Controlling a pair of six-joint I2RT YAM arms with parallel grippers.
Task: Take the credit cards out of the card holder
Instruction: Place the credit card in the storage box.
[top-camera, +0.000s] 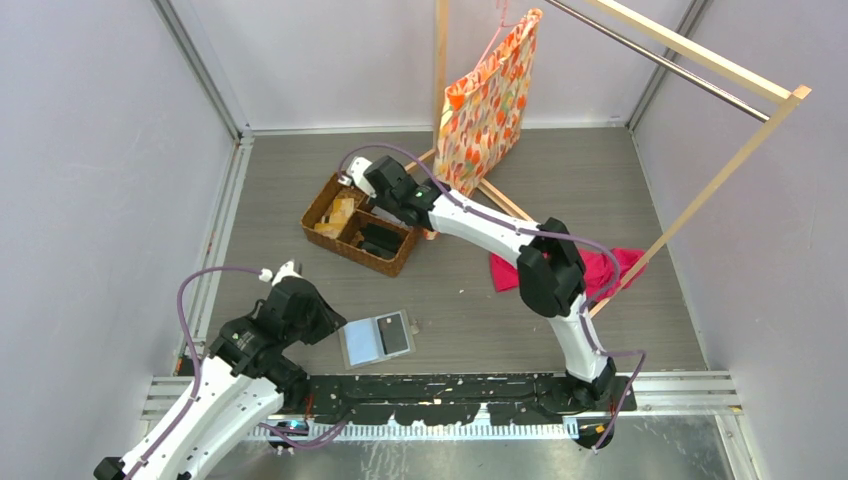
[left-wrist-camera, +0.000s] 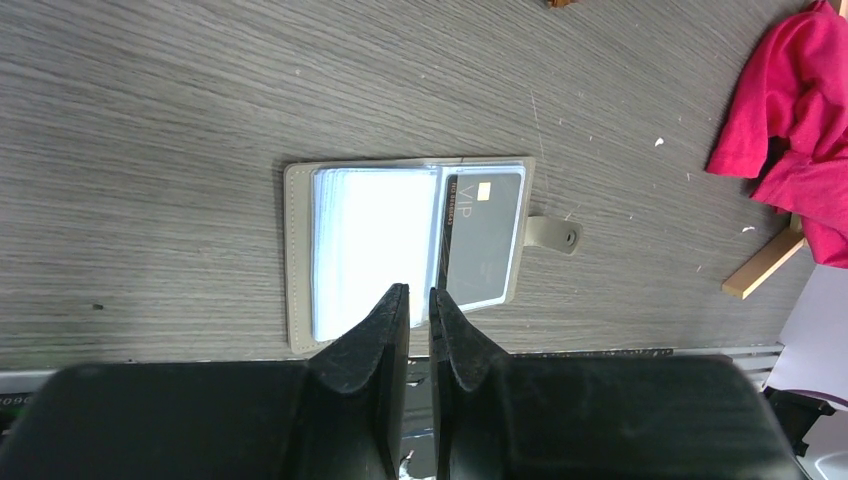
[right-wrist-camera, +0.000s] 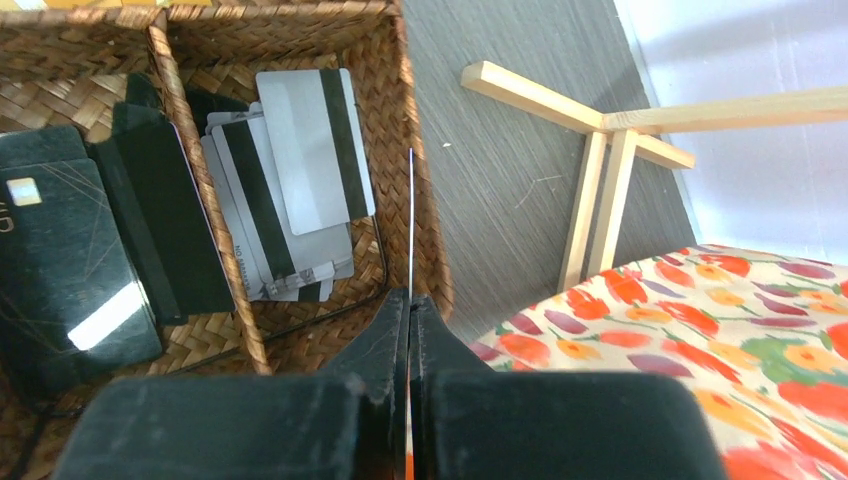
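The card holder (top-camera: 362, 342) (left-wrist-camera: 370, 240) lies open flat on the table, near the front edge. Its left panel is a pale blue clear sleeve, and a dark credit card (left-wrist-camera: 485, 235) sits in its right panel. My left gripper (top-camera: 335, 323) (left-wrist-camera: 418, 295) hovers at the holder's near edge, its jaws a narrow gap apart with nothing between them. My right gripper (top-camera: 352, 180) (right-wrist-camera: 409, 295) is shut on a thin credit card (right-wrist-camera: 410, 220), seen edge-on, over the right rim of the wicker basket (top-camera: 322, 203) (right-wrist-camera: 428, 240). Several whitish-grey cards (right-wrist-camera: 300, 180) lie inside the basket.
Dark cards (right-wrist-camera: 60, 260) fill another of the basket's compartments. A flowered gift bag (top-camera: 485, 105) (right-wrist-camera: 720, 330) hangs from a wooden rack (top-camera: 700, 60) behind the basket. The rack's feet (right-wrist-camera: 590, 200) rest on the table. A red cloth (top-camera: 610, 268) (left-wrist-camera: 790, 130) lies at the right.
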